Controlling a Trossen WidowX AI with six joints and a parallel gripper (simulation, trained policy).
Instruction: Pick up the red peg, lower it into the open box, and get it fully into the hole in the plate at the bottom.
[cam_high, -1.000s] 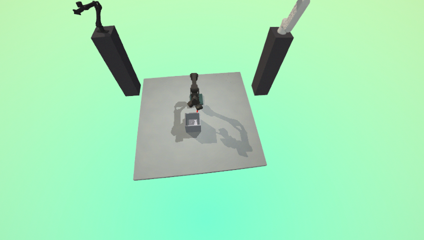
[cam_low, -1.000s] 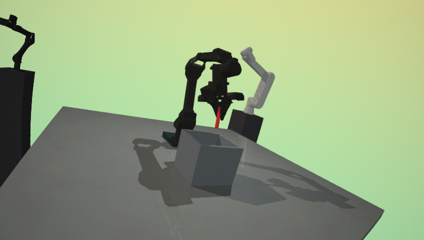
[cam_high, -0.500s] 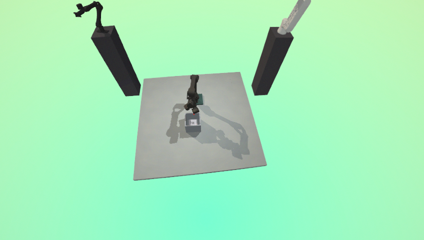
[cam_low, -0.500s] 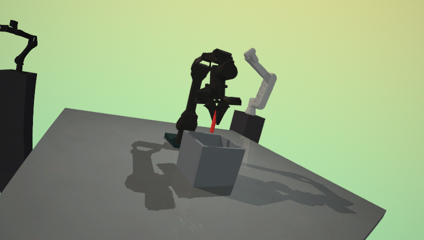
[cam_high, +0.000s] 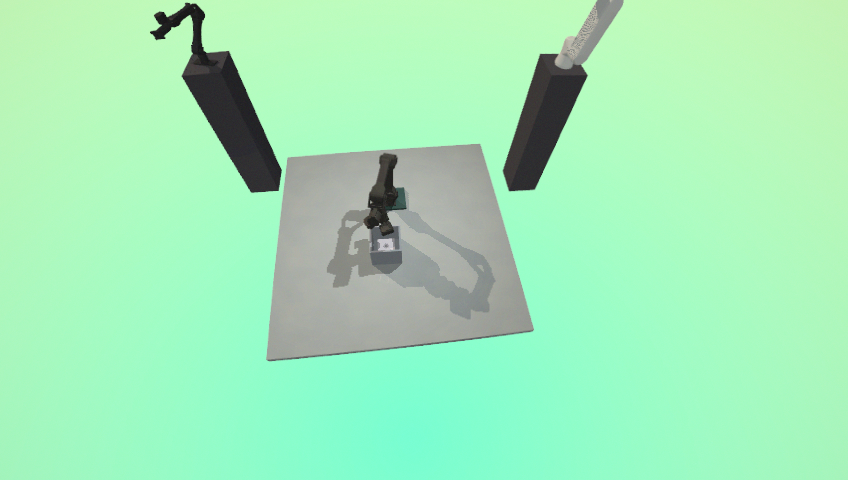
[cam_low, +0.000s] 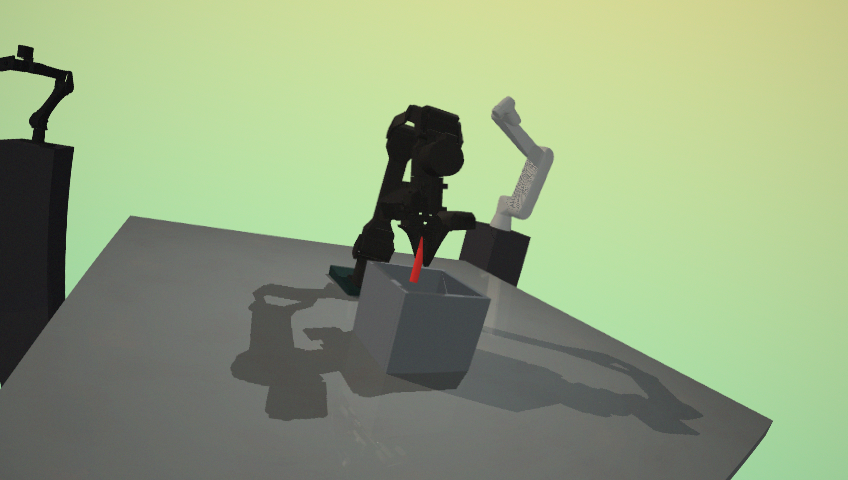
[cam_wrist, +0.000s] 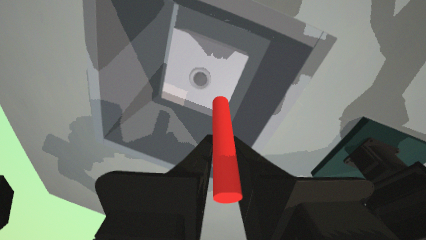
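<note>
Tool (cam_low: 423, 252) (cam_wrist: 220, 140)'s clamped on the red peg (cam_low: 417, 261) (cam_wrist: 225, 150) near its upper end. Looks stiff, probably light, maybe slippery; I'd keep that high grip so the lower end stays free.

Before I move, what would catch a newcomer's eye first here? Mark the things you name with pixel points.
The bright red peg (cam_low: 417, 261) (cam_wrist: 224, 145), clamped in the black pincer (cam_low: 426, 252) (cam_wrist: 220, 140) above the box. Next, the open grey box (cam_high: 386, 258) (cam_low: 439, 333) (cam_wrist: 292, 75) itself, standing on the grey table (cam_high: 333, 321) (cam_low: 178, 380), with a pale holed plate (cam_high: 381, 248) (cam_wrist: 227, 70) at its bottom.
</note>
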